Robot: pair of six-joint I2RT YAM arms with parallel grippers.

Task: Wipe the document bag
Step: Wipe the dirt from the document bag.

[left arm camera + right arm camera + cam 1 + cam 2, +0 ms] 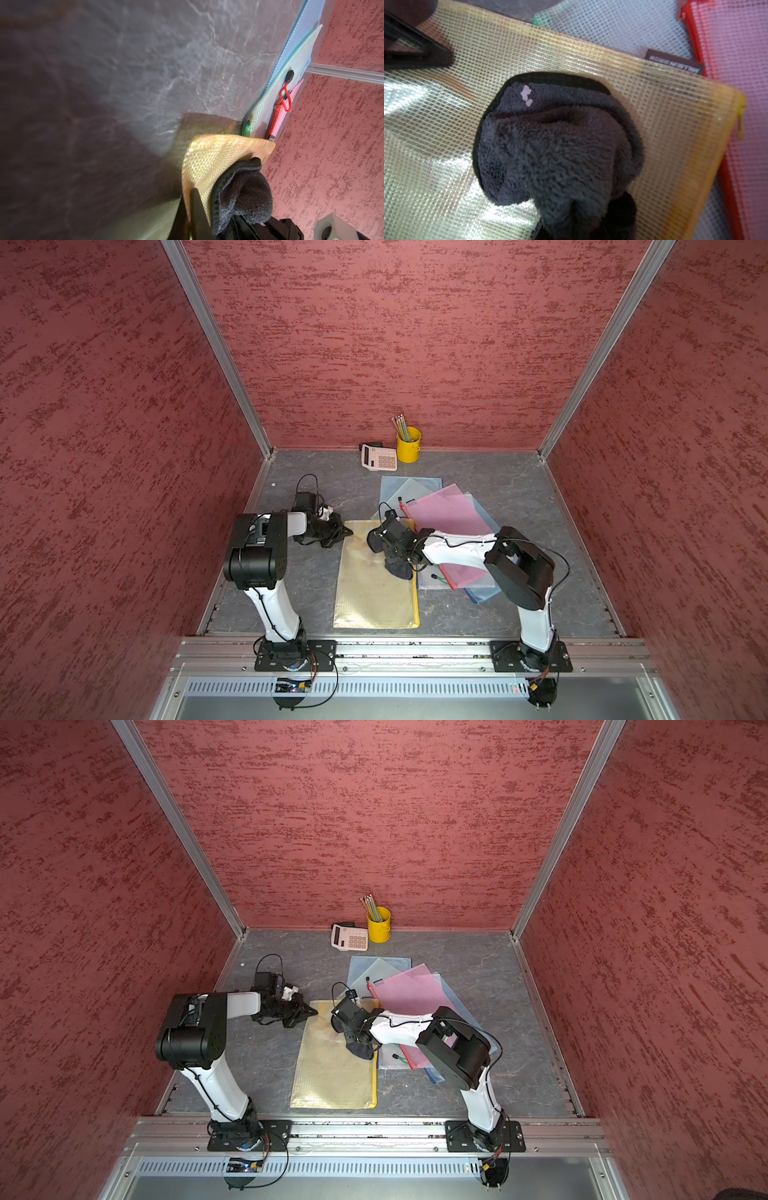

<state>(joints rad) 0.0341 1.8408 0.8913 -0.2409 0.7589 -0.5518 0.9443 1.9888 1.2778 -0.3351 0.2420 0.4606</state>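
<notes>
A yellow mesh document bag (374, 593) (332, 1077) lies flat in the middle of the table. My left gripper (347, 532) (312, 1012) is shut on its far left corner; the left wrist view shows that corner (218, 153) pinched between the black fingers (196, 207) and raised slightly. My right gripper (388, 553) (583, 224) is shut on a dark grey fluffy cloth (400, 569) (556, 145), which rests on the far part of the bag (571, 52). The cloth (245, 191) hides the right fingertips.
A pile of pink, blue and clear mesh bags (449, 510) overlaps the yellow bag's far right edge, under the right arm. A calculator (379, 457) and a yellow cup of pencils (408, 444) stand against the back wall. Red walls close in three sides.
</notes>
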